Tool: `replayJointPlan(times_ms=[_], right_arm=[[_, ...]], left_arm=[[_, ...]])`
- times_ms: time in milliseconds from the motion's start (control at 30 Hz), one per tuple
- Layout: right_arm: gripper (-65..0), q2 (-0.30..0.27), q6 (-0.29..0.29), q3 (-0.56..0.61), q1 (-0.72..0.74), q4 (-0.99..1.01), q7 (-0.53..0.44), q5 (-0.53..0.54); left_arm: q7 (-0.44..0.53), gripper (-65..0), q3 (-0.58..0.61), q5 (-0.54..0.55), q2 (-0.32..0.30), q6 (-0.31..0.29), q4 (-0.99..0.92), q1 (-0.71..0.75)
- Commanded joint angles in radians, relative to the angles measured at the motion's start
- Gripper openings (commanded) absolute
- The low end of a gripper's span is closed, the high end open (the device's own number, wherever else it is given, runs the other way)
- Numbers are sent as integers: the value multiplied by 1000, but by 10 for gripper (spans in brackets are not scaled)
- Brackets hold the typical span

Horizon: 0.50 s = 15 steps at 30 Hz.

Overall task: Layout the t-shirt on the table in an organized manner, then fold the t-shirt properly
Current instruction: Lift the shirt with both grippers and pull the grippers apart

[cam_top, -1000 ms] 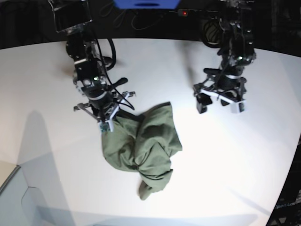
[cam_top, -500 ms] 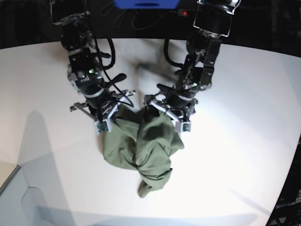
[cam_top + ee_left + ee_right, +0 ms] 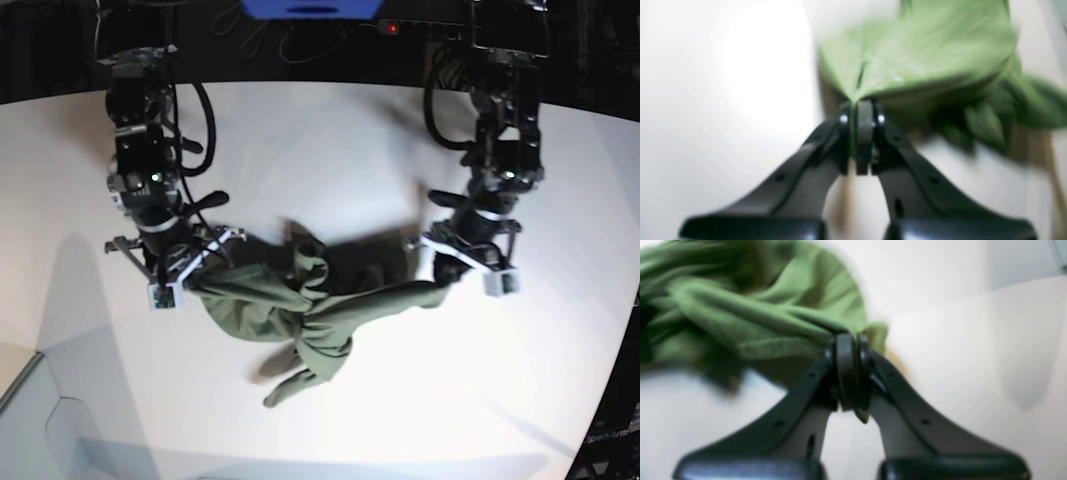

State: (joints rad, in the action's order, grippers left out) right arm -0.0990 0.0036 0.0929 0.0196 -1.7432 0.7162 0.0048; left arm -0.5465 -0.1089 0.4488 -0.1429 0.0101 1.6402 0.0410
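Note:
The olive-green t-shirt (image 3: pixel 300 310) hangs bunched and stretched between my two grippers, lifted over the white table (image 3: pixel 330 160), its lower end drooping toward the front. My left gripper (image 3: pixel 446 272), on the base view's right, is shut on one edge of the shirt; the left wrist view shows its jaws (image 3: pixel 862 110) pinching the cloth (image 3: pixel 913 60). My right gripper (image 3: pixel 186 277), on the base view's left, is shut on the other edge; the right wrist view shows its jaws (image 3: pixel 848 343) clamped on a fold of the shirt (image 3: pixel 750 313). The collar is hidden in the folds.
The table's curved far edge (image 3: pixel 320 85) runs behind both arms, with dark cables and a blue box (image 3: pixel 310 8) beyond it. A pale box (image 3: pixel 40 420) stands at the front left corner. The table's right edge (image 3: pixel 615 380) drops off to darkness.
Both grippers have moved apart sideways with the shirt, the left arm going right and the right arm going left. The shirt is pulled out wide and raised where it lay crumpled.

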Motion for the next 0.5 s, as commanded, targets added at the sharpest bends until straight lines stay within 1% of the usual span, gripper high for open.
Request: replayJointPlan(times_ms=[0, 67, 133, 267, 367, 467], right_arm=[[-650, -2, 2, -12, 32, -22, -27, -4], [-650, -3, 2, -25, 58, -31, -25, -4], [-650, -18, 2, -26, 70, -59, -25, -4], [-650, -20, 2, -23, 122, -146, -25, -4], [-650, -21, 2, -25, 185, -185, -11, -6], [-650, -21, 2, -28, 285, -185, 64, -6]], left_arm=[[19, -646, -44, 8, -10, 0, 59, -17], [-22, -647, -125, 8, -27, 0, 113, -28], [-83, -647, -196, 8, -28, -5, 147, -76], [-165, -647, -309, 8, -25, -6, 147, -143], [-183, -647, -337, 8, -25, -6, 131, -197], [-183, -647, -337, 6, -28, -6, 104, -258]])
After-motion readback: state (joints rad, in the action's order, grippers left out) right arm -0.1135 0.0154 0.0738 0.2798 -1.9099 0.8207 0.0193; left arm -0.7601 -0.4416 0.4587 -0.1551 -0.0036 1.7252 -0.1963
